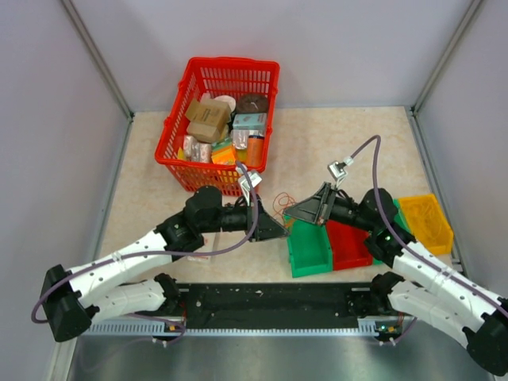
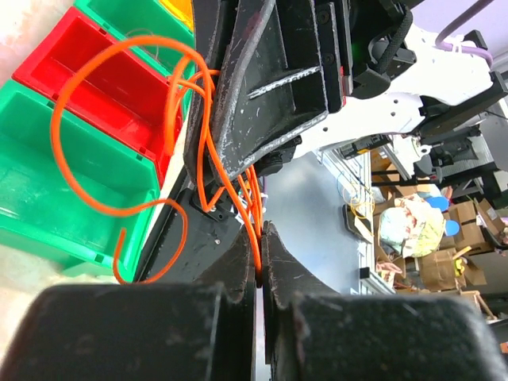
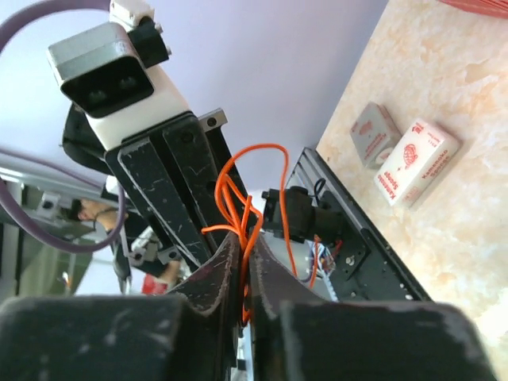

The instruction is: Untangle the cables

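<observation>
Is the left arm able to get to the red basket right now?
Probably yes: the red basket stands just beyond that arm, nothing in between. But the left gripper is shut on the cables, so it would have to let go first.

The counter is a beige, marbled surface. A red basket stands at its far side, left of the middle. Toward the near right, open bins sit side by side in a row: a green bin, a red bin, a second green bin that is largely hidden, and a yellow bin. A small grey packet and a white packet lie flat just beside each other near the counter's near edge.
</observation>
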{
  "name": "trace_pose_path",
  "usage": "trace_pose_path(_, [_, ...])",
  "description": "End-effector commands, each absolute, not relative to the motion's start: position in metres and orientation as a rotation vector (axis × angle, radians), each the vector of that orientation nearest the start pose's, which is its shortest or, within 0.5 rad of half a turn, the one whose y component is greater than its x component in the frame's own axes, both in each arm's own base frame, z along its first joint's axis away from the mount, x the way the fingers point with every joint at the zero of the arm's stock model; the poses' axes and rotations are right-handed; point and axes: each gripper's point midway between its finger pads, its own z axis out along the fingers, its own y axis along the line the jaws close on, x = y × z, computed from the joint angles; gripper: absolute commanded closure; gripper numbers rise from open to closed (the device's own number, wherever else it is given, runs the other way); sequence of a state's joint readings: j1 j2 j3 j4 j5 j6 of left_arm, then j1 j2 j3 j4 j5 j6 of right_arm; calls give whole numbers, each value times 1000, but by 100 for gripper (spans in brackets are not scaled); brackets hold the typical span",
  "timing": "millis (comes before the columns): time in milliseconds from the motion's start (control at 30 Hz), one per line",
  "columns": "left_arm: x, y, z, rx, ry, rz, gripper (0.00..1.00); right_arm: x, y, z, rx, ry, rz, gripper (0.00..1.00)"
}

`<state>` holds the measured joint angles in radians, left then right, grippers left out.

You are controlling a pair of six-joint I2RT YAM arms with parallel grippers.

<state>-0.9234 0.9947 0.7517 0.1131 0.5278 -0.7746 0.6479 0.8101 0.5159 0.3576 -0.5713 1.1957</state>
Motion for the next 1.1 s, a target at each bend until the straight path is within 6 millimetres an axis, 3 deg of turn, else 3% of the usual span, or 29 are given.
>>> trace_pose_path(0, [109, -332, 299, 655, 1797, -1636, 99, 158, 271, 310, -74, 1793, 1726, 100])
trace_pose_path(133, [114, -325, 295, 631, 1824, -1564, 50, 172, 245, 293, -47, 1907, 1401, 100])
trace_pose_path(167, [117, -321, 294, 620, 1817, -1537, 42, 174, 236, 295, -46, 1918, 1322, 100])
trace_pose_path(233, [121, -314, 293, 594, 1815, -1482, 34, 178, 215, 292, -53, 1949, 1147, 100])
trace_pose_path(333, [125, -304, 291, 578, 1826, -1409, 32, 182, 180, 270, -14, 2066, 874, 100])
trace_pose_path(500, [127, -297, 292, 575, 1817, -1363, 31, 189, 116, 215, 158, 2292, 373, 100])
trace_pose_path(567, [127, -296, 291, 570, 1824, -1361, 31, 187, 103, 197, 213, 2364, 238, 100])
trace_pose_path(667, [126, -295, 289, 566, 1830, -1363, 31, 188, 102, 175, 226, 2443, 153, 100])
trace_pose_path(800, [126, -295, 288, 566, 1836, -1361, 31, 195, 84, 150, 293, 2473, -24, 100])
trace_pose_path(967, [125, -291, 288, 556, 1835, -1357, 31, 203, 81, 127, 292, 2519, -96, 99])
trace_pose_path(1000, [125, -291, 288, 554, 1835, -1356, 31, 203, 82, 121, 273, 2539, -106, 98])
trace_pose_path(1067, [124, -290, 289, 553, 1836, -1357, 31, 202, 85, 114, 224, 2574, -116, 78])
